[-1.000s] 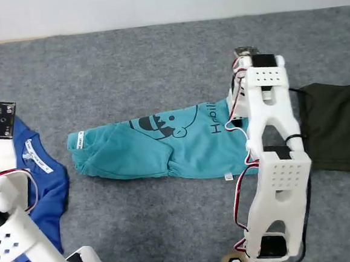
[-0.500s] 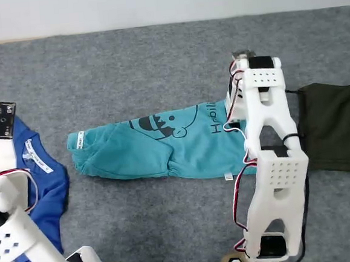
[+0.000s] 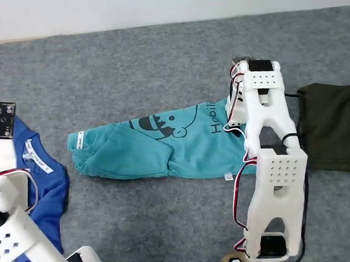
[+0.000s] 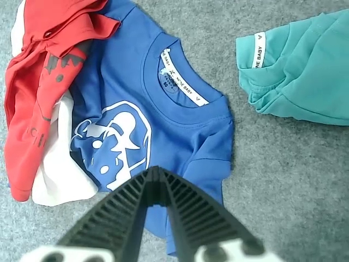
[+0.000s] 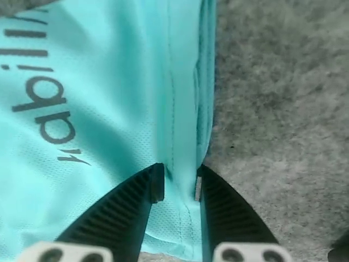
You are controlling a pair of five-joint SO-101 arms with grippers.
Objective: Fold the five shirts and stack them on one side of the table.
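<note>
High view: teal shirt (image 3: 164, 144) lies folded lengthwise mid-tabletop (image 3: 157, 59). Right arm (image 3: 274, 159) stands over its right end. Dark green shirt (image 3: 335, 127) flat just beyond arm, at right edge. Blue shirt (image 3: 42, 178) at left edge, beside left arm (image 3: 14, 247).

Left wrist view: left fingers (image 4: 157, 176) pressed together, holding nothing, above blue shirt's chest. Red shirt (image 4: 41, 82) and white shirt (image 4: 57, 177) bunched against blue shirt's left side. Teal collar end near blue collar, not touching.

Right wrist view: right fingers (image 5: 158, 185) nearly closed, pinching folded edge of teal shirt beside bare tabletop.
</note>
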